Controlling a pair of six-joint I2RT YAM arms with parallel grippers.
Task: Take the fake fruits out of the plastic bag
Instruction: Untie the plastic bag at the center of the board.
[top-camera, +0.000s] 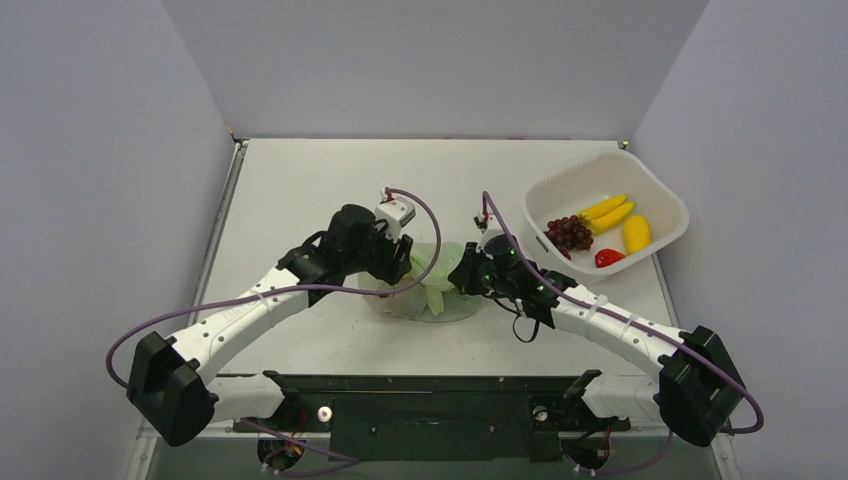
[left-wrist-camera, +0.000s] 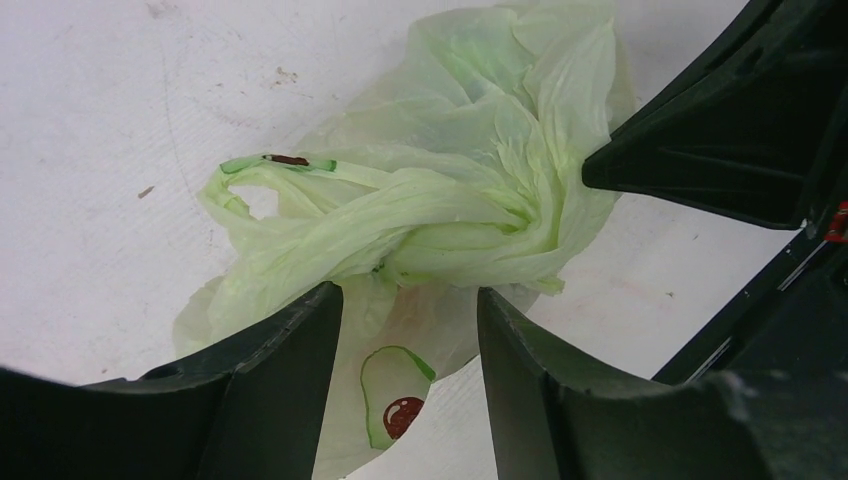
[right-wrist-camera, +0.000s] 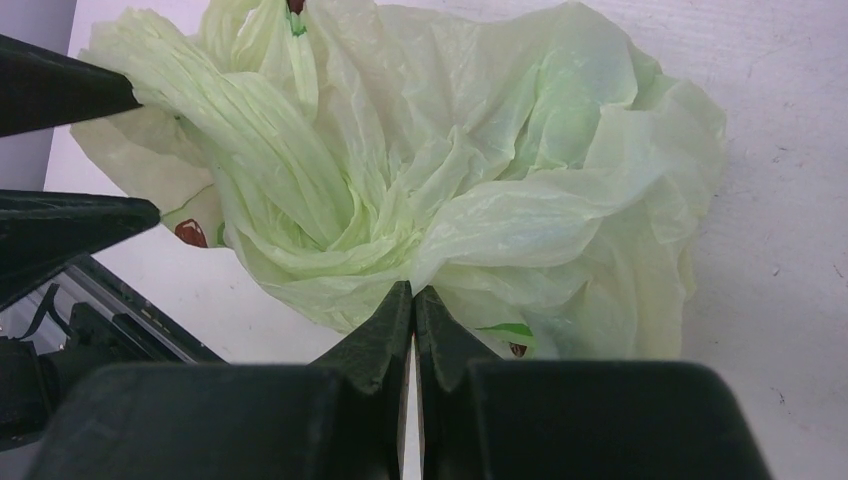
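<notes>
Pinching a gathered fold of the plastic bag (right-wrist-camera: 500, 180), the right gripper (right-wrist-camera: 412, 296) has its fingers pressed tight together. Opposite, the left gripper (left-wrist-camera: 410, 300) stands parted, with loose film between its fingers and nothing clamped. The bag lies crumpled at the centre of the top view, long axis running left to right, loop handles (left-wrist-camera: 300, 230) pointing toward frame left. A red fake fruit (top-camera: 608, 257) rests in the white basket (top-camera: 668, 190) at upper right. Emptying looks under way, though whether anything remains inside is hidden. The next move likely calls for the left fingers to take a handle and spread the mouth.
</notes>
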